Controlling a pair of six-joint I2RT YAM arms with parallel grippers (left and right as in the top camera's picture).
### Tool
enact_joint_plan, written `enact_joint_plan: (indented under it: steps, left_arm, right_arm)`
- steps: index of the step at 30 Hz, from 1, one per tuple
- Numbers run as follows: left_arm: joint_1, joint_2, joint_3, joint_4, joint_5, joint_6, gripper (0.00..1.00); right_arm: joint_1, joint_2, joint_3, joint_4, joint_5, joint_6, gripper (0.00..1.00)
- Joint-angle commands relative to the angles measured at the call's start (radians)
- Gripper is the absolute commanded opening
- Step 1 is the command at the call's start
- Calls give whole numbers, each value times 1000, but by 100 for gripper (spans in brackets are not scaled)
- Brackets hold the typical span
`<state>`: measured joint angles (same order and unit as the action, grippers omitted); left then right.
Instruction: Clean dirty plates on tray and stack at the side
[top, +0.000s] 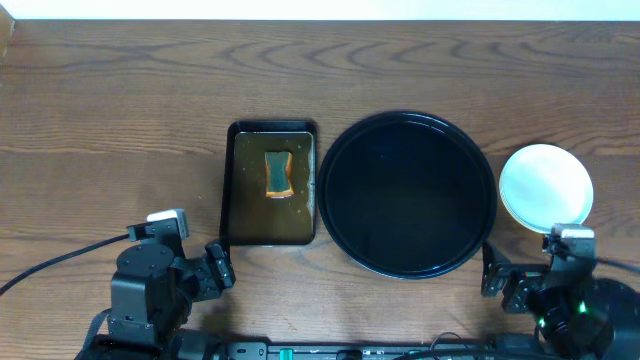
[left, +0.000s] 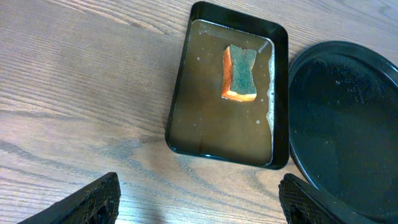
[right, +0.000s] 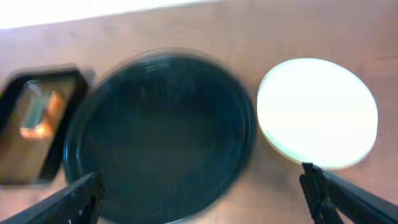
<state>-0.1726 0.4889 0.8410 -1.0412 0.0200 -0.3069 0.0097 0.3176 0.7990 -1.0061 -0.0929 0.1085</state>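
The large round black tray (top: 408, 194) lies bare in the middle of the table; it also shows in the left wrist view (left: 348, 124) and the right wrist view (right: 161, 137). A pale plate stack (top: 545, 185) sits on the wood to the tray's right, its top plate clean and pale; it shows in the right wrist view (right: 317, 112) with a mint-green edge below. I cannot tell how many plates are in it. My left gripper (top: 215, 268) (left: 199, 202) is open and empty near the front edge. My right gripper (top: 505, 285) (right: 202, 199) is open and empty, in front of the tray and plates.
A dark rectangular tray (top: 270, 184) with brownish water holds an orange-and-green sponge (top: 277, 173), left of the round tray; both show in the left wrist view, the tray (left: 180, 106) and the sponge (left: 240, 73). Brown wood tabletop (top: 110, 130) surrounds everything.
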Motion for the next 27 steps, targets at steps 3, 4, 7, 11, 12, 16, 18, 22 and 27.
enact_joint_plan:
  steps: [3, 4, 7, 11, 12, 16, 18, 22, 27]
  left_arm:
    - [3, 0, -13, -2, -2, 6, 83]
    - [3, 0, -13, -2, -2, 6, 83]
    - [3, 0, -13, -2, -2, 6, 83]
    - [3, 0, -13, -2, -2, 6, 83]
    - [3, 0, -13, -2, -2, 6, 83]
    - [3, 0, -13, -2, -2, 6, 83]
    - [3, 0, -13, -2, -2, 6, 83]
    - [3, 0, -13, -2, -2, 6, 83]
    - [3, 0, -13, -2, -2, 6, 83]
  right_arm:
    - [27, -157, -161, 175, -2, -46, 99]
    - [30, -183, -191, 215, -2, -46, 99]
    - [32, -270, -295, 350, -13, -46, 99]
    - [35, -311, -412, 524, -17, -45, 99]
    - [38, -312, -433, 562, -16, -43, 99]
    - [43, -312, -532, 749, -16, -43, 99]
    - [43, -312, -593, 853, -16, -43, 99]
    - [43, -312, -702, 1027, -16, -43, 99]
    - [43, -312, -794, 1123, -15, -44, 99]
